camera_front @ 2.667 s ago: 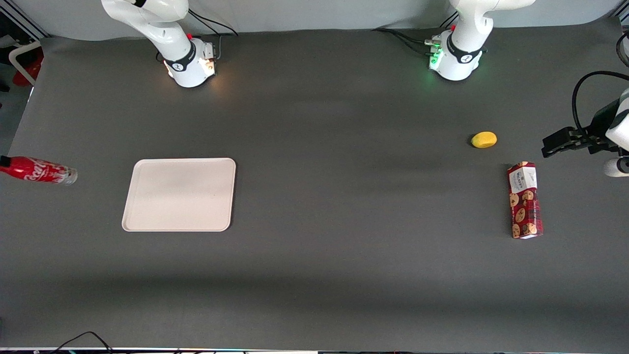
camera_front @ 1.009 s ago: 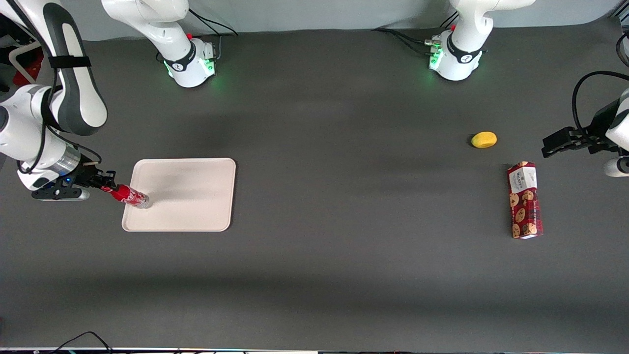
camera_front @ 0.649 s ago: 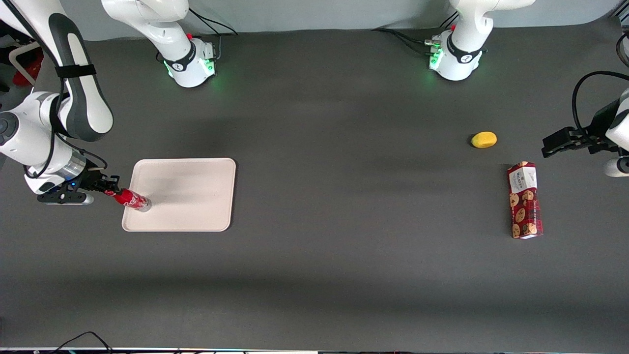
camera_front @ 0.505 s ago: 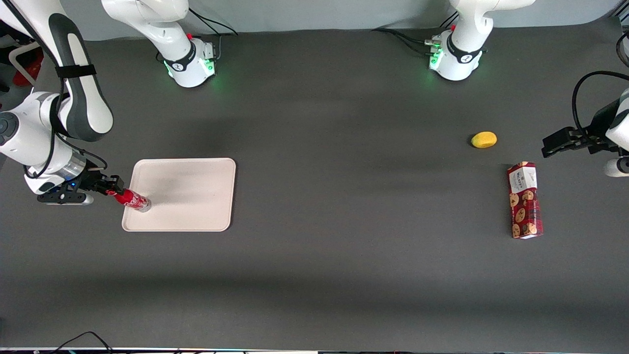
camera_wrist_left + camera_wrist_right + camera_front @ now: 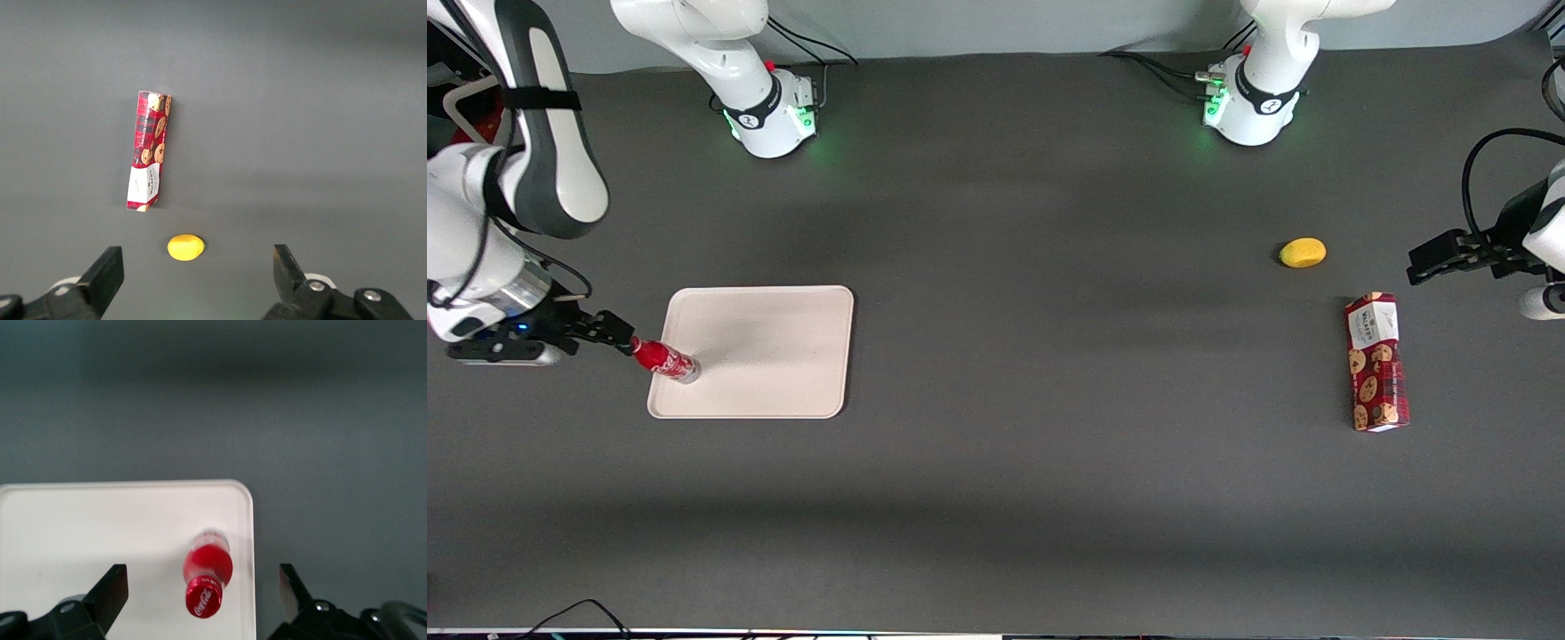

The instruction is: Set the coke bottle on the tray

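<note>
The coke bottle point(image 5: 664, 359) stands upright on the tray point(image 5: 765, 356), close to the rim at the working arm's end. Above its cap hangs the gripper point(image 5: 203, 590), fingers point(image 5: 112, 593) spread wide, touching nothing, bottle centred between them.

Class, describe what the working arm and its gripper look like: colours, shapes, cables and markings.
The working arm has glossy white rounded shells with a dark grey panel, a black band, a silvery wrist ring and thin black cables. Its gripper, beside the tray, is black with two flat fingers.
</note>
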You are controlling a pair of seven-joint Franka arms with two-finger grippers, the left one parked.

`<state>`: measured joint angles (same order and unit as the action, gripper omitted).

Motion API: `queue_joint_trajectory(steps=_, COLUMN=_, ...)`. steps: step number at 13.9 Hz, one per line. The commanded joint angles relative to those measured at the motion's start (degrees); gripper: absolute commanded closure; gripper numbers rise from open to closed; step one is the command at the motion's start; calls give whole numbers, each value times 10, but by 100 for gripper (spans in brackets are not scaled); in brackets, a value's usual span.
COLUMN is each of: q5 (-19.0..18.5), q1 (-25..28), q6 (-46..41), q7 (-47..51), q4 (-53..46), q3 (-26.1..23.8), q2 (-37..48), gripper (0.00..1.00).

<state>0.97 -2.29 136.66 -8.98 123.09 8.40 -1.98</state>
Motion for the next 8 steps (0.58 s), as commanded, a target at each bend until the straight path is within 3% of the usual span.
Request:
queue_joint_trajectory(steps=1, q5=-7, q1=1, q6=-127, q7=24, q4=-86, q3=-21, q2=21, gripper=0)
queue_joint_trajectory(steps=4, q5=-8, q1=1, q6=-281, q7=79, q4=-208, q3=-61, q2=18, gripper=0)
queue_joint_trajectory(steps=8, q5=-7, q1=1, q6=-329, q7=93, q4=-253, q3=-78, q2=22, gripper=0)
